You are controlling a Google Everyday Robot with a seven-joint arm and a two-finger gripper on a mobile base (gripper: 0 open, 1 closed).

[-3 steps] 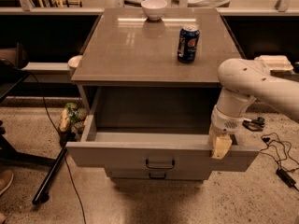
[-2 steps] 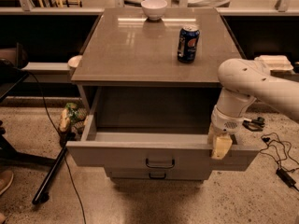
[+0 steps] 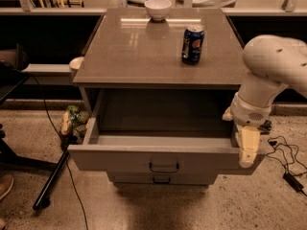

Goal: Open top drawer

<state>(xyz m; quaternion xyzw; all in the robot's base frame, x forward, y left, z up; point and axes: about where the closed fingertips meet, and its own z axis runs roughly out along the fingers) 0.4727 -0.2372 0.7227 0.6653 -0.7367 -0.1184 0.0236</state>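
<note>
The top drawer (image 3: 120, 160) of the grey cabinet (image 3: 139, 56) stands pulled out towards me, and its inside looks empty. Its small dark loop handle (image 3: 164, 167) sits at the centre of the front. My gripper (image 3: 248, 150), cream-coloured on a white arm, hangs at the right end of the drawer's front panel, well to the right of the handle. A narrower drawer with a like handle (image 3: 161, 179) shows just below, closed.
A blue soda can (image 3: 192, 44) and a white bowl (image 3: 158, 8) stand on the cabinet top. A black stand leg (image 3: 50, 186) and cable lie on the floor at left, beside a small bag (image 3: 72, 120). Cables and a plug (image 3: 290, 178) lie at right.
My arm and gripper have shifted to the right along the drawer front, towards its right end. The drawer stays pulled out as before.
</note>
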